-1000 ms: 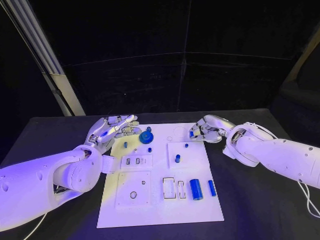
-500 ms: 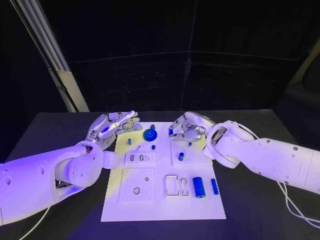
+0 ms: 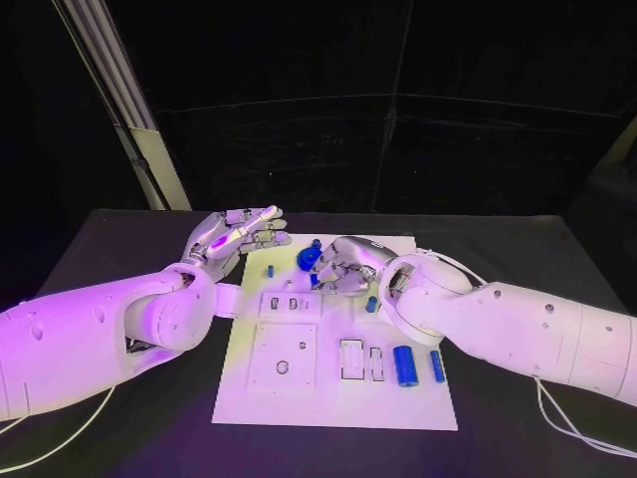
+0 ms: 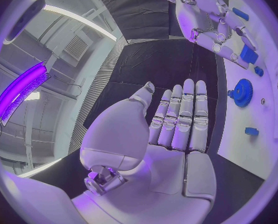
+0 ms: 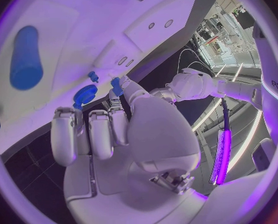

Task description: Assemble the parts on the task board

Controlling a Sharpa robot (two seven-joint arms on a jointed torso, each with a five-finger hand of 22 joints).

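Note:
The white task board [image 3: 333, 393] lies in the middle of the black table. A blue gear [image 3: 308, 259] stands at its far end, also seen as the gear [image 4: 242, 92] and the gear [image 5: 84, 94]. My right hand [image 3: 347, 267] hovers over the far part of the board just right of the gear, fingers curled, pinching a small blue part [image 5: 116, 85] at its fingertips; the same blue part [image 4: 248, 55] is seen under the right hand [image 4: 210, 20]. My left hand [image 3: 240, 234] is held flat beside the board's far left corner, palm sideways, holding nothing, the hand [image 4: 176, 129] with fingers straight.
A thick blue cylinder [image 3: 403, 360] and a slim blue pin [image 3: 436, 365] lie at the board's right side. Small blue pegs stand at the left [image 3: 270, 270] and the middle [image 3: 372, 304]. Raised white blocks with slots and holes [image 3: 280, 358] occupy the board's left half.
My right hand has moved left across the far end of the board to just beside the gear, carrying the small blue part. The left hand has stayed in place. The camera has shifted.

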